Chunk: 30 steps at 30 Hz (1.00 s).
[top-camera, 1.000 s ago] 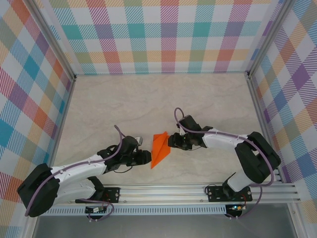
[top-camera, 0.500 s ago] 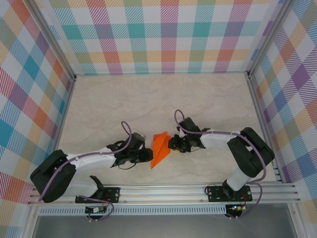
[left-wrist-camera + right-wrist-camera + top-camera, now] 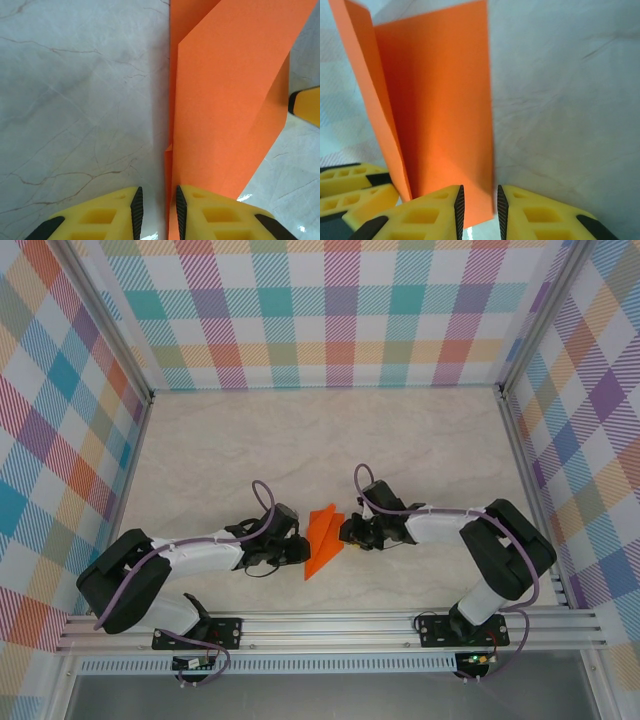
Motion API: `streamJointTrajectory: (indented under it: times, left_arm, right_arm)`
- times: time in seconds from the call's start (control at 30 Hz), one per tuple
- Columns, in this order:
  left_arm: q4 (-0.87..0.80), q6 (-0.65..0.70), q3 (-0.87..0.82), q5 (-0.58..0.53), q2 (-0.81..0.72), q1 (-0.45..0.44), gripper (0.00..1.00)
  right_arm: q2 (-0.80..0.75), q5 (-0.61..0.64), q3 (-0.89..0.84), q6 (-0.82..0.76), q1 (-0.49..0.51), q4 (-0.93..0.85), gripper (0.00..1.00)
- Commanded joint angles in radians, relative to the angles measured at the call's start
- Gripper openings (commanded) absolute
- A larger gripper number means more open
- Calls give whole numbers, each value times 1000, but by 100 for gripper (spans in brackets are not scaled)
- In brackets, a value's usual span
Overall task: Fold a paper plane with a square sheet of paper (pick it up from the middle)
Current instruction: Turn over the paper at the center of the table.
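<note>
The paper plane [image 3: 323, 538] is a bright orange folded dart lying on the marbled table, its point toward the near edge. My left gripper [image 3: 301, 552] is at its left edge and my right gripper [image 3: 346, 531] at its right edge. In the left wrist view the plane [image 3: 225, 100] rises past the right fingertip, and its edge lies inside the narrow gap of the left gripper [image 3: 155, 210]. In the right wrist view the plane [image 3: 440, 110] has its right edge in the slim gap of the right gripper [image 3: 477, 207]. Both sets of jaws stand slightly apart.
Both arms lie low over the table [image 3: 300, 450], stretched in from the aluminium rail [image 3: 330, 625] at the near edge. Checked walls [image 3: 340, 310] close the back and both sides. A tip of the other gripper's yellow finger [image 3: 306, 102] peeks past the paper.
The left gripper has come down a little at the plane's left edge. The right gripper has edged slightly closer. The plane has barely moved.
</note>
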Motion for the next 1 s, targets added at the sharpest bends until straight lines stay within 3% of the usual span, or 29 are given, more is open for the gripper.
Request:
streamJointTrajectory:
  times: [0.0,0.47,0.97]
  left_arm:
    - [46,12,22,18,31,8,27]
    - [56,5,27,32,50,7,25]
    - [54,-7,29,22,56,7,24]
  right_arm:
    - [-14,-28,-5,17,18,10,26]
    - [23,-65,1,56,22,136,28]
    - [74,-71,10,64,43,217,40]
